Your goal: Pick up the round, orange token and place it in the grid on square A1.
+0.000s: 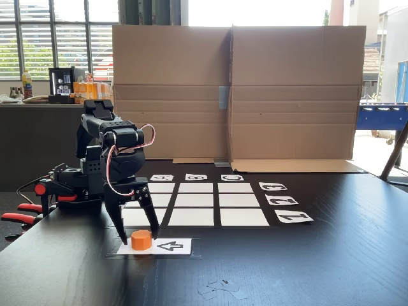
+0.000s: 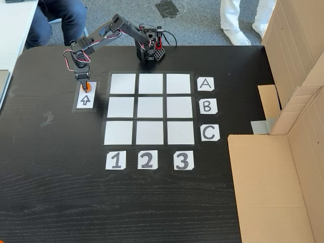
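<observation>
Token [image 1: 141,240] sits on arrow card [image 1: 163,246] by table's left edge; my gripper [image 1: 139,237] straddles it, fingers apart. Lift, carry to square A1 [image 2: 123,83] remain.

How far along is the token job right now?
Early. The orange token sits on the arrow card, outside the grid. The gripper is down around it, fingers open on either side, not yet lifted. Left: grasp, carry, place on square A1.
</observation>
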